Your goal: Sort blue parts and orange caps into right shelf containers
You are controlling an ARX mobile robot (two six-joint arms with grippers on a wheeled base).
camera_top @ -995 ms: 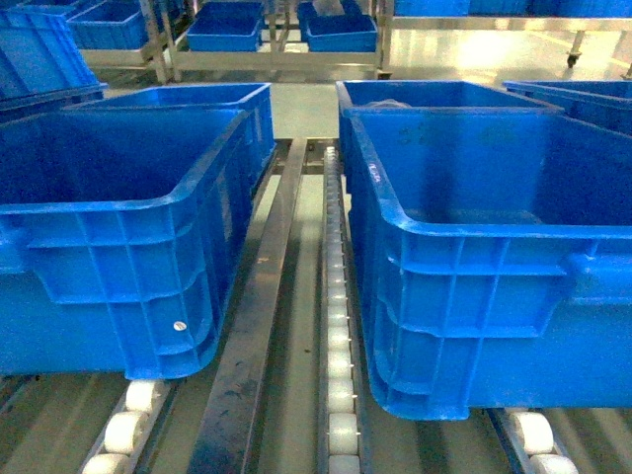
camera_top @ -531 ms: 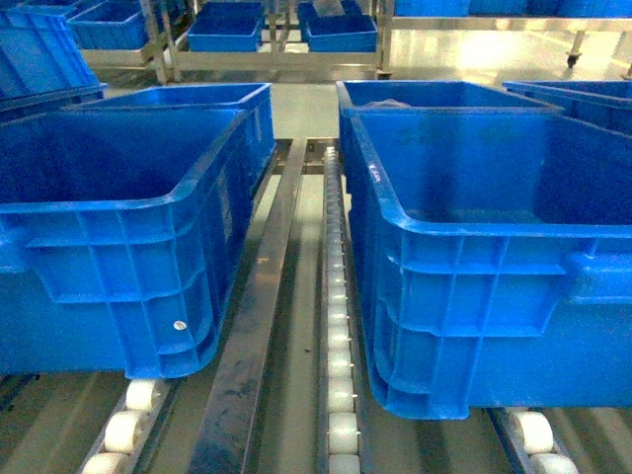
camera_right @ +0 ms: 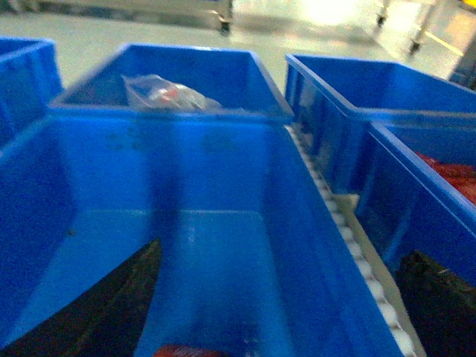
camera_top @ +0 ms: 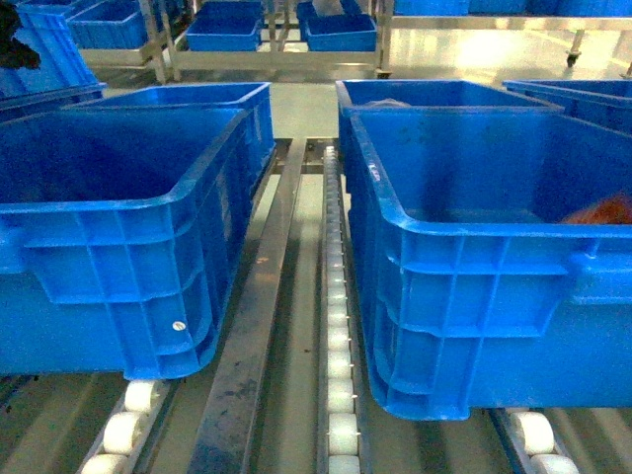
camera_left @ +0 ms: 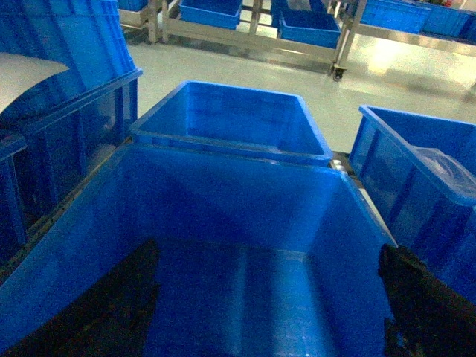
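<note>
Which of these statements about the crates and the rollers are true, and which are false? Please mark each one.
1. Two large blue crates stand side by side at the front. True: the left crate and the right crate.
2. A row of white rollers runs between them. True.
3. The left crate is full of orange caps. False: the left wrist view shows only its bare blue floor.
4. The crate behind the right one holds a clear plastic bag. True.
5. The crates stand on a wooden table. False: they rest on a metal roller track.
</note>
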